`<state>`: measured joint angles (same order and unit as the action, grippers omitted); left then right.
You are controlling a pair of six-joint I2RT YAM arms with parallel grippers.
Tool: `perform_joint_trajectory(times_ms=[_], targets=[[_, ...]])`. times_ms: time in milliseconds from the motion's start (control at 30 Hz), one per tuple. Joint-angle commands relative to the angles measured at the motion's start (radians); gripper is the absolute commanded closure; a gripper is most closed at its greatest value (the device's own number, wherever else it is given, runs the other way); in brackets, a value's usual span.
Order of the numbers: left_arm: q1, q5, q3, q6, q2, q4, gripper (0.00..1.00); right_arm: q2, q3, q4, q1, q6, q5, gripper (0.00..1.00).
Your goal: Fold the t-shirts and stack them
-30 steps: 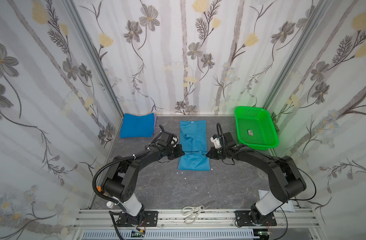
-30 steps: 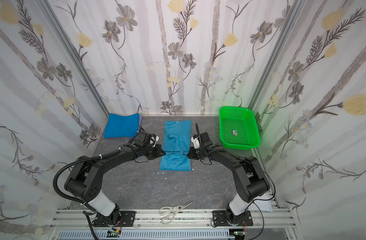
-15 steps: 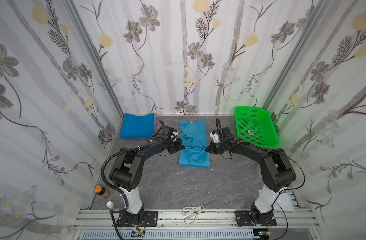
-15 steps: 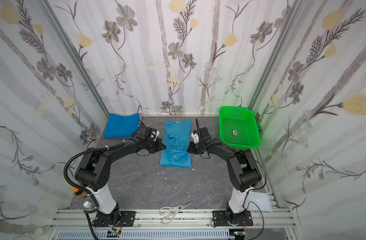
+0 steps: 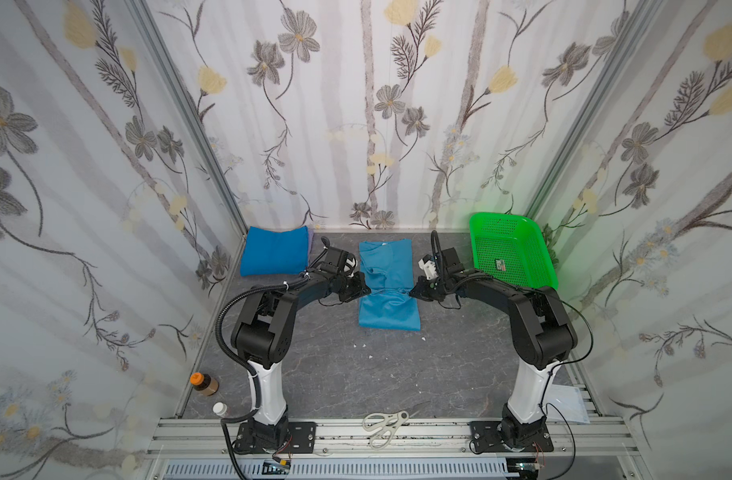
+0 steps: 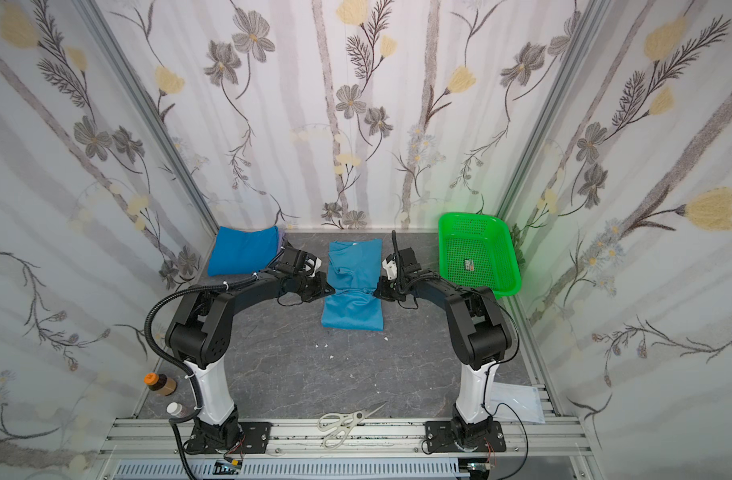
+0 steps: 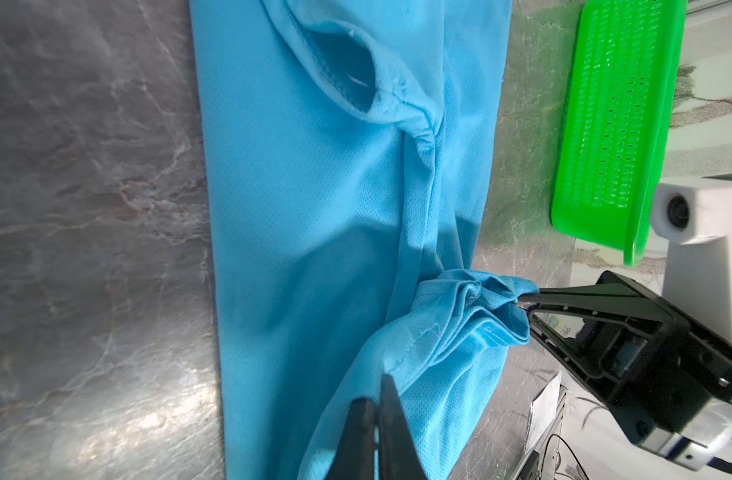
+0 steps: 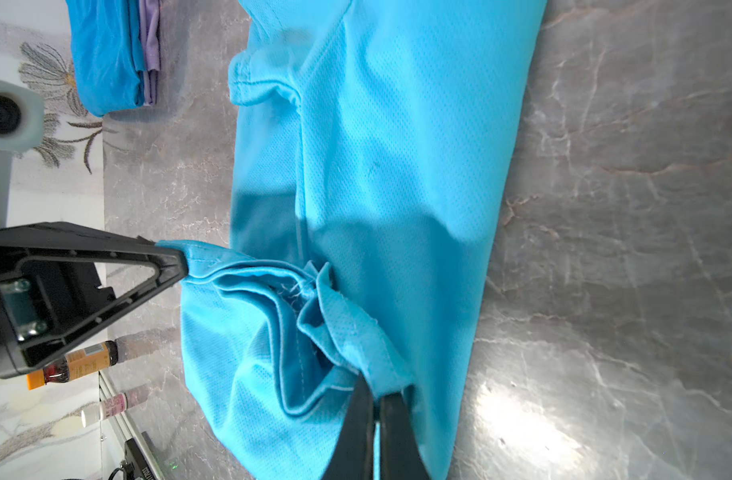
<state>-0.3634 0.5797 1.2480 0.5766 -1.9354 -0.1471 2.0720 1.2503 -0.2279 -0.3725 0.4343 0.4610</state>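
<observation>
The light blue t-shirt (image 5: 388, 309) lies lengthwise at the middle of the surface (image 5: 335, 365), collar toward the far edge. The left tool (image 5: 366, 291) is fully closed, pinching the shirt's left edge at mid-length. The right tool (image 5: 412, 292), equally closed, pinches the right edge directly opposite. Between the two tips the cloth is gathered into a narrow, wrinkled waist; the near half lies flat. Folded t-shirts (image 5: 273, 251), deep blue over lilac, sit in the far left corner, apart from the left tool. A green basket (image 5: 476, 239) stands at the far right corner.
</observation>
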Motion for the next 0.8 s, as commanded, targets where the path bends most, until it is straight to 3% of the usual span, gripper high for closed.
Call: perform_joint_trajectory(times_ms=[0,500,633,700,733,767], targets=[[0.006,0.009,0.019,-0.002,-0.016,0.006,1.0,0.024,0.028,0.022,0.008,0.011,0.018,1.0],[0.035,0.017,0.068,0.003,-0.07,0.007,1.0,0.111,0.117,0.007,0.022,0.001,0.038,0.99],[0.038,0.029,0.074,0.006,-0.083,0.016,1.0,0.117,0.139,-0.002,0.021,-0.006,0.038,0.86],[0.042,0.049,0.079,0.017,-0.087,0.034,0.99,0.111,0.144,-0.005,0.023,-0.014,0.038,0.74],[0.045,0.054,0.084,0.02,-0.088,0.039,0.94,0.106,0.144,-0.007,0.024,-0.017,0.032,0.68],[0.045,0.054,0.096,0.021,-0.088,0.033,0.81,0.098,0.144,-0.008,0.023,-0.022,0.028,0.61]])
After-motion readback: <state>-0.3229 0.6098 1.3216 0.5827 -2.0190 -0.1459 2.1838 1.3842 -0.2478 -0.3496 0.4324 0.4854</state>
